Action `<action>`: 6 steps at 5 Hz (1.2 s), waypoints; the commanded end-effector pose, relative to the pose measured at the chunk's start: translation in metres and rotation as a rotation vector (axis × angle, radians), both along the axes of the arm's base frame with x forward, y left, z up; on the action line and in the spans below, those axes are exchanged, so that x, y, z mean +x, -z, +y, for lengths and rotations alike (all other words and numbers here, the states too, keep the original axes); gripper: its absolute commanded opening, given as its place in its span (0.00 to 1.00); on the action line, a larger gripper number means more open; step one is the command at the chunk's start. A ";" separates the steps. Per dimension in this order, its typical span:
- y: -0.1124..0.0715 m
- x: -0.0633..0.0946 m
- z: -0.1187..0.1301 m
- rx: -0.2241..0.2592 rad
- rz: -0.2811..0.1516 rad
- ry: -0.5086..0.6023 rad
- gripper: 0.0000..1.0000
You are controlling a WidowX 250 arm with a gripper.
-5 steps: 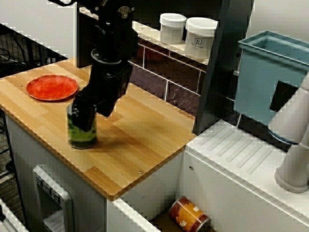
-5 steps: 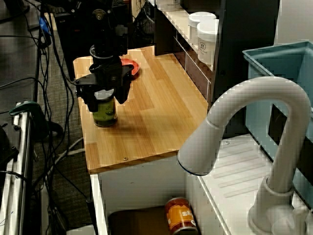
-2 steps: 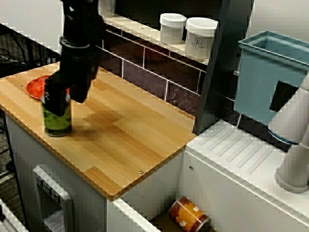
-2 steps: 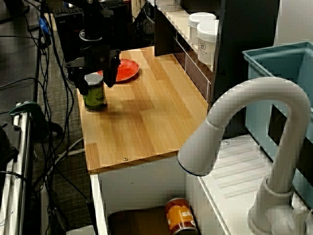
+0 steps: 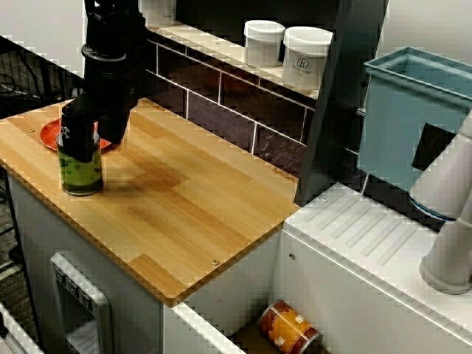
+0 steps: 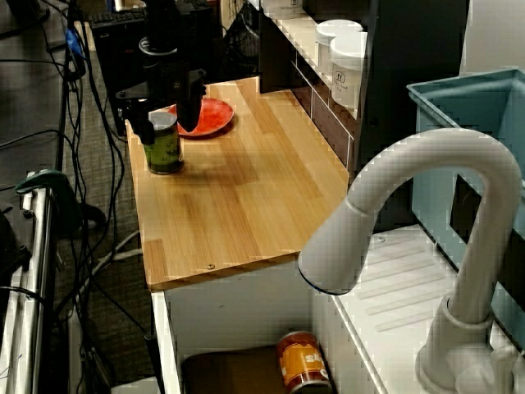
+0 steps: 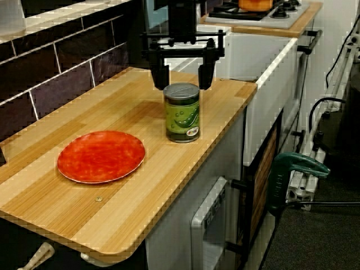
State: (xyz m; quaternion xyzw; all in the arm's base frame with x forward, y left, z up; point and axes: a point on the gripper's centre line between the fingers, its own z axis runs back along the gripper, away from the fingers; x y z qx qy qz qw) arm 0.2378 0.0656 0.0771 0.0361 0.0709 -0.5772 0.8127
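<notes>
Clearly, in the view from the sink side, the green can (image 5: 81, 171) stands upright on the wooden counter (image 5: 192, 214), near its left front edge and just beside the red plate (image 5: 49, 133). The gripper (image 5: 80, 137) hangs directly over the can's top, but here the black arm hides how the jaws stand. Two white jars (image 5: 284, 50) are on the shelf behind.

From the view over the tap, the can (image 6: 165, 152) rests on the counter with the plate (image 6: 210, 116) behind it. The jaws come down around its upper part.

Best is the view from the counter's end: the jaws of the gripper (image 7: 181, 76) are spread only as wide as the can (image 7: 182, 115), one finger at each side of the lid and seemingly touching it. The plate (image 7: 101, 156) lies near, apart from the can.

I judge that the gripper holds the can and is moving it along the counter.
</notes>
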 end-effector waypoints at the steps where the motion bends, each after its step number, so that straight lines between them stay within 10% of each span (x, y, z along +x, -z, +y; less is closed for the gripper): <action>1: -0.016 0.004 0.035 0.017 -0.039 -0.011 1.00; 4: -0.043 0.017 0.030 -0.061 -0.010 -0.116 1.00; 6: -0.056 0.007 0.064 0.010 -0.035 -0.350 1.00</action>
